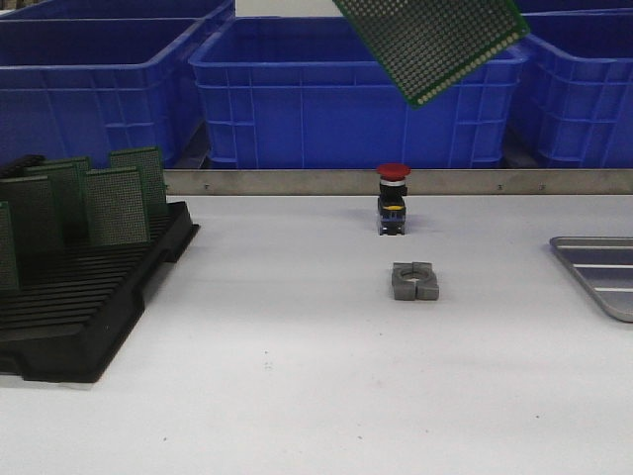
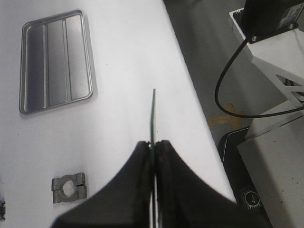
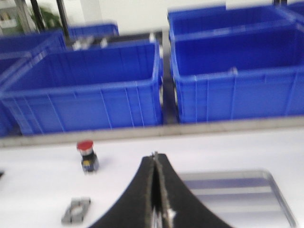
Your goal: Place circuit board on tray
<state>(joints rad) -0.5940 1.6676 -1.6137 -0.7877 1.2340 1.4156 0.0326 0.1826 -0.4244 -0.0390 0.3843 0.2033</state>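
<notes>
Writing is nowhere legible. Left gripper (image 2: 153,154) pinches the green circuit board (image 1: 435,42) aloft, clear of the bench; right gripper (image 3: 155,178) is pressed together. Tray (image 1: 605,274) sits bare at the bench's right edge; rack (image 1: 84,297) holds boards.

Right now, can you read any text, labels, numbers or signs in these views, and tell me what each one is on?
None can be read.
Red-capped push button: a yellow band shows on its body, any marking on it too small to read.
Circuit board held edge-on in the left tool: only a grid of holes, no print visible.
Tray, blue bins, black rack: no labels visible.
Right wrist view: too blurred for small print.
</notes>
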